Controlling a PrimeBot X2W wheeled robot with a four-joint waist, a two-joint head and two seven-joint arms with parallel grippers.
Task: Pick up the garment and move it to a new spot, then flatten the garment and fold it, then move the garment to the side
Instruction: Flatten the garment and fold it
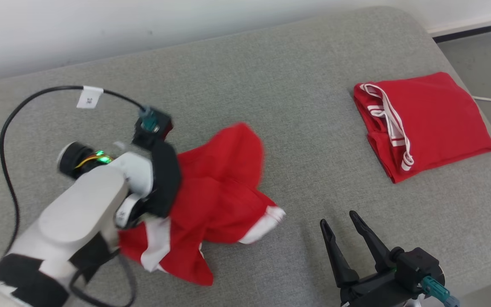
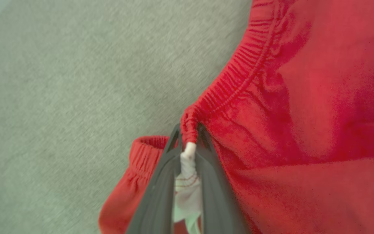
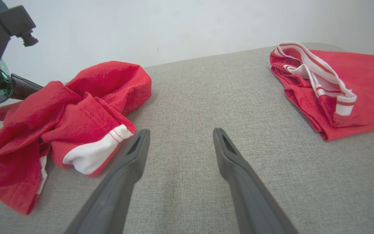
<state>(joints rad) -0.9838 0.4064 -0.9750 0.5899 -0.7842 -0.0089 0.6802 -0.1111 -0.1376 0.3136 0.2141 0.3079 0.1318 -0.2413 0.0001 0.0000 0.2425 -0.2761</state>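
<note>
While pinching the elastic waistband (image 2: 239, 71) of the crumpled red garment (image 1: 220, 183) between the pressed-together fingers of the left pincer (image 2: 189, 130), cloth bunched just ahead of and beside the tips, lift slowly, watching for slip at that thin bite; carry to bare grey cushion (image 1: 271, 85), well apart from the folded red garment (image 1: 424, 123) beyond the right pincer (image 1: 338, 217), spread wide, empty, near the heap's white cuff (image 1: 267, 224)
</note>
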